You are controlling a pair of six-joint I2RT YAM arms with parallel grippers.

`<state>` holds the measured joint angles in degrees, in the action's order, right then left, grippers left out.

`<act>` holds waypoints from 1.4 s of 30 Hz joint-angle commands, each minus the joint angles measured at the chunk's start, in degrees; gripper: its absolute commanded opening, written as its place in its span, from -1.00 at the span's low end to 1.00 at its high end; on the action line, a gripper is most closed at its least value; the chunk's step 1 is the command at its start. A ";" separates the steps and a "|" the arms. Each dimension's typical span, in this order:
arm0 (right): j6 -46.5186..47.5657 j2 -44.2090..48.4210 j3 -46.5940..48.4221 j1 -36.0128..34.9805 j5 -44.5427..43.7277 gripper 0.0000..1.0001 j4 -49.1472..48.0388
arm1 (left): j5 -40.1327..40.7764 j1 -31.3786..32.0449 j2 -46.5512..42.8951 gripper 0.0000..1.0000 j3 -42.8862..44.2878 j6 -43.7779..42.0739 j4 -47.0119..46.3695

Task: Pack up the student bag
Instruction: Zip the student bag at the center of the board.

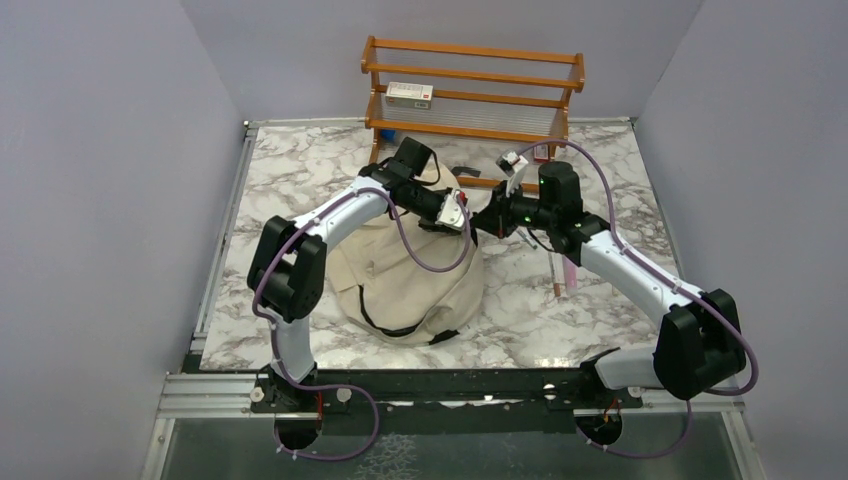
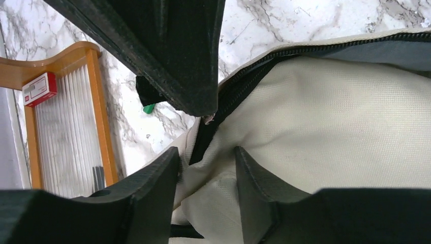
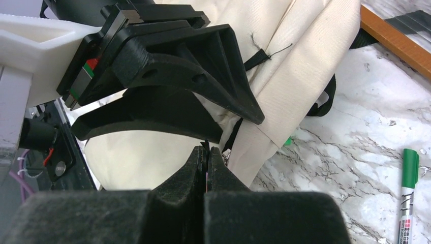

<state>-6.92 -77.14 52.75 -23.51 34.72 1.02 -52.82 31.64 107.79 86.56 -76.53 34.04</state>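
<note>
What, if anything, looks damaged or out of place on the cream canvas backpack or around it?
A thin dark loose thread sticks out of a seam of the cream canvas backpack, a small sign of fraying. A green-capped white marker lies loose on the white marble table beside it, not yet packed. Nothing looks spilled.

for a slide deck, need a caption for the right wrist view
Shut right jaws beneath the open left jaws at the backpack, a green marker on the table.
</note>
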 commanded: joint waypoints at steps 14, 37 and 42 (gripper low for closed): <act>1.60 3.09 -0.72 0.06 10.01 -0.99 5.68 | 4.48 -0.70 3.13 -1.00 6.41 2.34 1.56; -7.69 8.38 -9.15 -0.30 21.14 -0.99 6.06 | 20.11 -5.27 7.63 -1.00 12.46 27.90 -11.28; -6.88 11.00 -8.37 -0.31 14.58 -0.99 8.79 | 22.82 -5.73 6.82 -1.00 11.50 29.52 -11.28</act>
<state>-10.74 -70.96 44.93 -22.37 43.64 1.74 -46.39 30.39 114.08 95.96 -49.21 33.71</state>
